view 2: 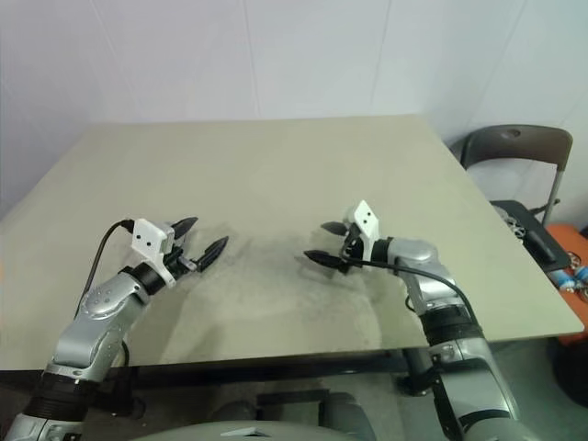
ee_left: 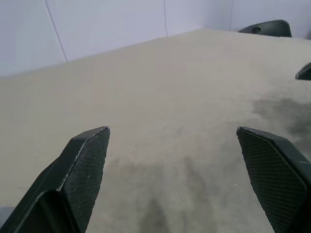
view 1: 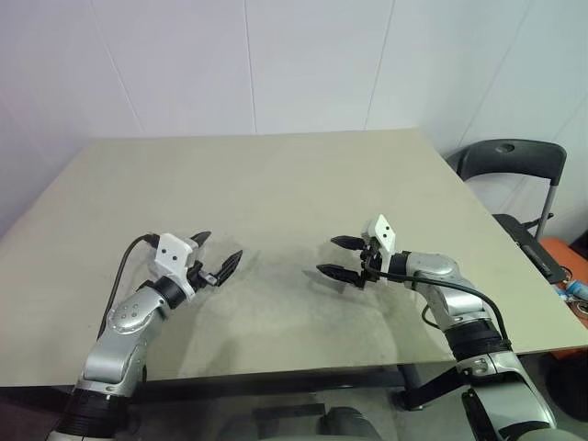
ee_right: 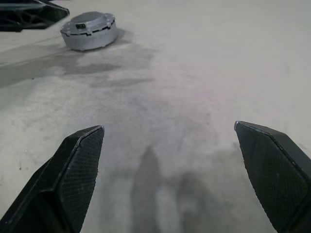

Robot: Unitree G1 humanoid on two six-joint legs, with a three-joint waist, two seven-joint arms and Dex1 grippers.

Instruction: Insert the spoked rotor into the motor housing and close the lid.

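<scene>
The motor housing is being seen with the lid already seated on it, standing on the table near the left hand. Both that hand and the right hand are being held wide open and empty, so the task is being judged complete.

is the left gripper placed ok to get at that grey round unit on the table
Probably not. The closed motor housing sits on the bare table right beside the left gripper, whose fingers are open and empty, with nothing between them.
</scene>
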